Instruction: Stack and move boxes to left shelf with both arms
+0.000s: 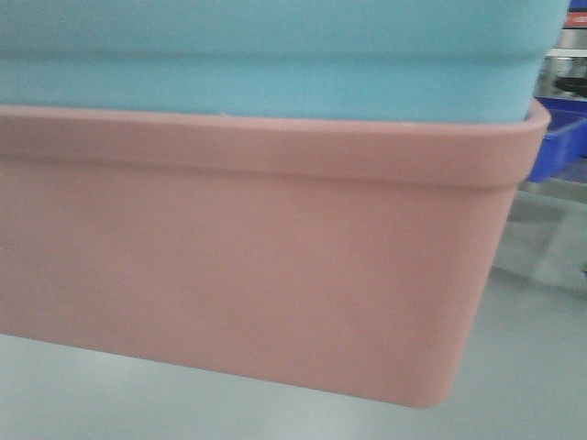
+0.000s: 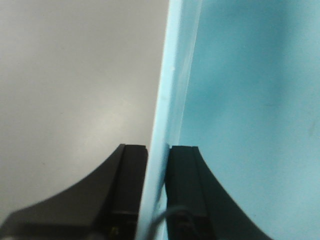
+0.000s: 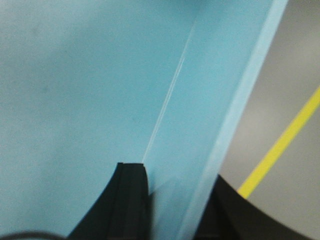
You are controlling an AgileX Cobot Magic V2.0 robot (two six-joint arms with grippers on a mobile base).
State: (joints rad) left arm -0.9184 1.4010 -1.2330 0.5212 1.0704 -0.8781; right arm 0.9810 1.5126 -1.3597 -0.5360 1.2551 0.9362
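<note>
The sky-blue bin (image 1: 275,55) sits nested in the salmon-pink bin (image 1: 257,275), rising above the pink rim (a dark blue crate (image 1: 561,147) lies behind its right corner). Left gripper (image 2: 159,150) and right gripper (image 3: 177,177) each pinch a thin blue wall, jaws nearly closed

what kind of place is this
Likely a warehouse or factory floor: smooth grey floor, a yellow floor line, and a dark blue crate behind the stacked pink bin and light blue bin.

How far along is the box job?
Done: blue box nested in pink box. In hand: left gripper and right gripper each clamp a blue wall, the stack apparently carried above the floor. Remaining: setting it on the shelf, which is not in view.
</note>
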